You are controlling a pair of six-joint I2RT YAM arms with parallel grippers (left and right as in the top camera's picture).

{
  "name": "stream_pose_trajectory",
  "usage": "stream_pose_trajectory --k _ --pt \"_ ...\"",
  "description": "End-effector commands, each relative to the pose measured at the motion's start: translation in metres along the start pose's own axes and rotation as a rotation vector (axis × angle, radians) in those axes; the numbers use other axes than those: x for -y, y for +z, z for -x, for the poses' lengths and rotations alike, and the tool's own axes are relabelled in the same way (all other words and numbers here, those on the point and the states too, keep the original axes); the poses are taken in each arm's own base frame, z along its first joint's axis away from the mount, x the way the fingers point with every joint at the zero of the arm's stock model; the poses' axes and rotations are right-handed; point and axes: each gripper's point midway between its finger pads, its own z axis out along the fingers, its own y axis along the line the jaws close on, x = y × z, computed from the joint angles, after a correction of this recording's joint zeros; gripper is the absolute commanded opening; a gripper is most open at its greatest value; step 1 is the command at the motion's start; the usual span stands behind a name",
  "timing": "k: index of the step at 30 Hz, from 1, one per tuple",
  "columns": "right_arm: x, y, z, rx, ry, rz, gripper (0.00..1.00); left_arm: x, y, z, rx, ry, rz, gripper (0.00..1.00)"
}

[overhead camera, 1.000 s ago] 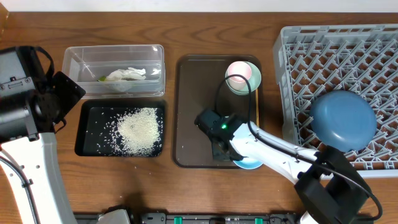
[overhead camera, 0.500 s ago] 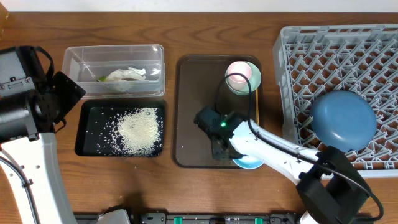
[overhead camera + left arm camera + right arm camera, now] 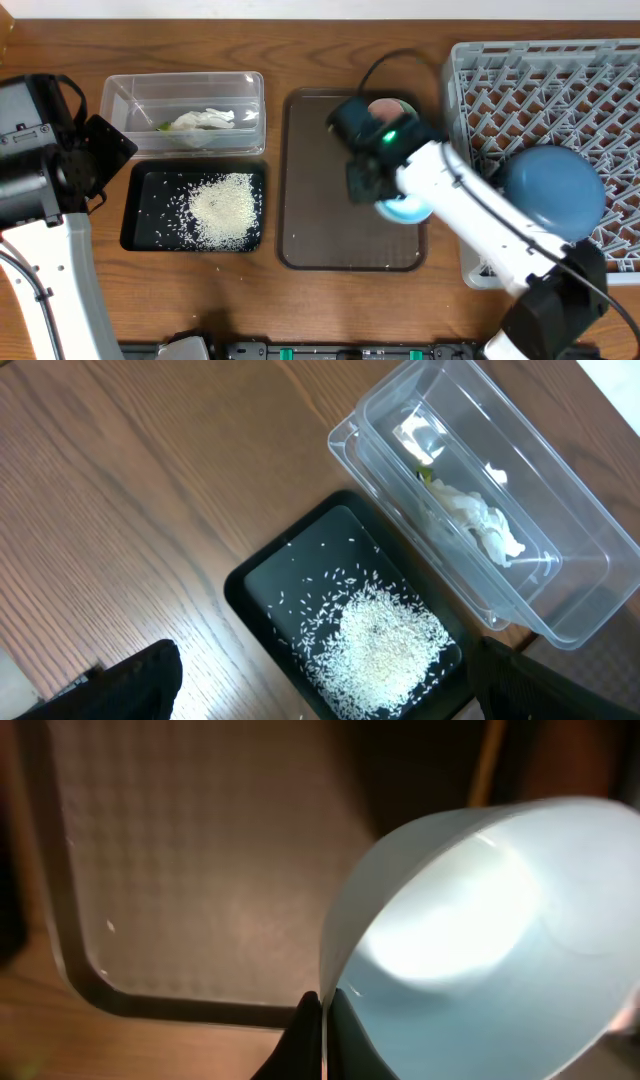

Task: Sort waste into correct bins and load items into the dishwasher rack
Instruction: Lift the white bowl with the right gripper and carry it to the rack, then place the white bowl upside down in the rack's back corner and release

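Right end effector (image 3: 322,1020) clenched on rim of small light blue bowl (image 3: 470,950), bowl tilted above brown tray (image 3: 300,200). Dishwasher rack (image 3: 470,80) lies near, to end effector's right; right arm nearer. Rack wall is edge to clear. Dark blue bowl (image 3: 552,192) fills rack's near part; free pegs farther out. Left end effector (image 3: 335,685) released, beside black tray (image 3: 240,585), well apart.

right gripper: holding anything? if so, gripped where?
Yes. The right gripper is shut on the small light blue bowl, pinching its rim with one finger on each side of the thin wall.
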Motion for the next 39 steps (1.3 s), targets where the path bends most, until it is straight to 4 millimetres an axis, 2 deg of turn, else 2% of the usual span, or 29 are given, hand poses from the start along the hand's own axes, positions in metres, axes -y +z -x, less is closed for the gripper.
stream_pose_trajectory --k 1,3,6,9,13,18,20,22,25,33,39 --pt "0.024 -0.029 0.046 0.101 -0.019 0.038 0.01 -0.002 -0.002 0.002 0.008 -0.005 0.004 0.93" --pt "0.040 -0.046 0.072 0.151 -0.007 0.106 0.01 -0.002 -0.002 0.002 0.008 -0.005 0.004 0.93" --pt "0.075 -0.070 0.108 0.227 0.056 0.227 0.01 -0.002 -0.002 0.002 0.008 -0.005 0.004 0.93" --pt "0.123 -0.088 0.139 0.314 0.156 0.364 0.01 -0.002 -0.002 0.002 0.008 -0.005 0.004 0.93" --pt "0.185 -0.109 0.164 0.437 0.254 0.598 0.01 -0.002 -0.002 0.002 0.008 -0.005 0.004 0.93" --pt "0.243 -0.132 0.183 0.624 0.243 0.886 0.01 -0.002 -0.002 0.002 0.008 -0.005 0.004 0.93" --pt "0.263 -0.130 0.185 0.663 0.248 0.927 0.01 -0.002 -0.002 0.002 0.008 -0.005 0.004 0.93" --pt "0.291 -0.116 0.188 0.683 0.293 0.936 0.01 -0.002 -0.002 0.002 0.008 -0.005 0.004 0.93" --pt "0.316 -0.102 0.193 0.695 0.332 0.990 0.01 -0.002 -0.002 0.002 0.008 -0.005 0.004 0.93" --pt "0.359 -0.067 0.203 0.695 0.408 1.126 0.01 -0.002 -0.002 0.002 0.008 -0.005 0.004 0.93" --pt "0.386 -0.052 0.193 0.690 0.497 1.106 0.01 -0.002 -0.002 0.002 0.008 -0.005 0.004 0.93"
